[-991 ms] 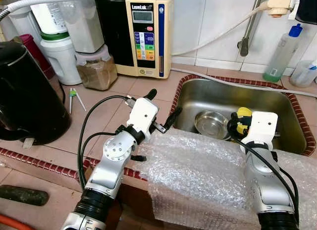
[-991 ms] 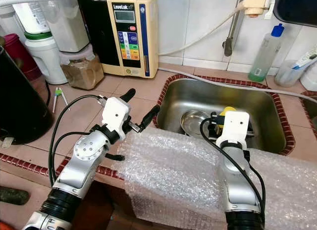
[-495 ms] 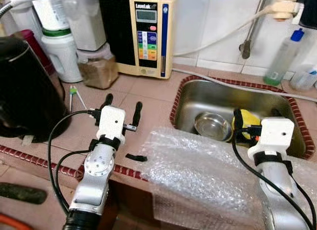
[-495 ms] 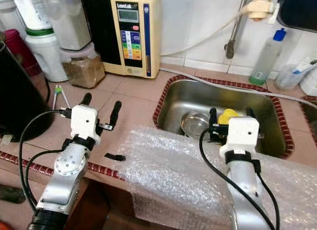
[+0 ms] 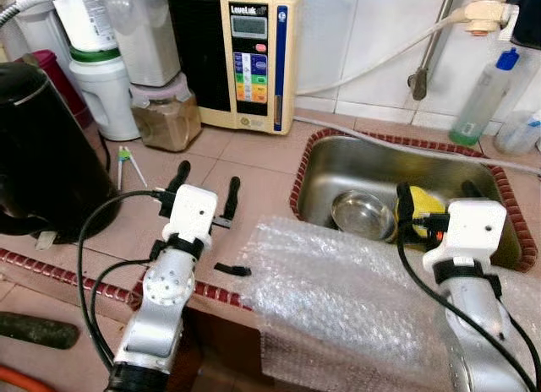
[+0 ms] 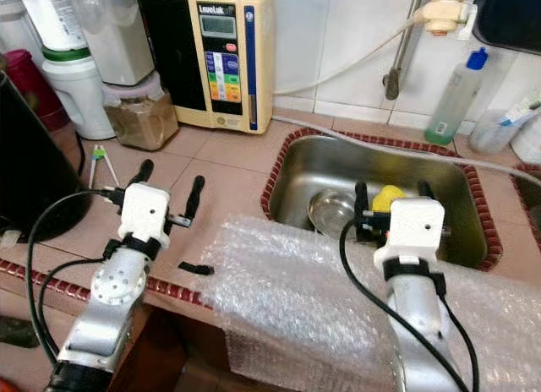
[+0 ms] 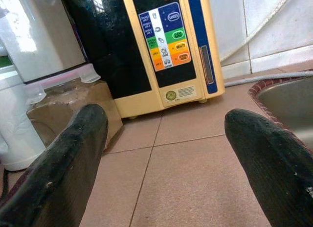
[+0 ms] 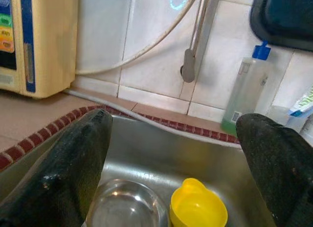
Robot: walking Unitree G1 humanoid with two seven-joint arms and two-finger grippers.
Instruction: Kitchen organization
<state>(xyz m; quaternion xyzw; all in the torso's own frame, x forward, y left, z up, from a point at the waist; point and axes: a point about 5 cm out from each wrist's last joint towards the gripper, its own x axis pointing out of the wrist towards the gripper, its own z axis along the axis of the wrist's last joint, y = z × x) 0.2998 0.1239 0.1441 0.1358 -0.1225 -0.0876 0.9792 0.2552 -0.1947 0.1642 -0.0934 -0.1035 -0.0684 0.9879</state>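
My left gripper (image 5: pixel 204 187) spread wide above tan tiled counter (image 5: pixel 254 168); right gripper (image 6: pixel 390 193) spread, empty, over stainless sink (image 6: pixel 338 168) holding yellow plastic cup (image 8: pixel 198 207).

- Yellow plastic cup (image 5: pixel 420 204) in the steel sink: partly hidden behind the right arm's white wrist housing (image 5: pixel 473 227).
- Black electric kettle (image 5: pixel 42 164): cut off by the left edge.
- Round steel bowl (image 8: pixel 126 206): lower part cut off by the wrist view's edge.
- Cream water ioniser's (image 7: pixel 171 46) small button labels: illegible.
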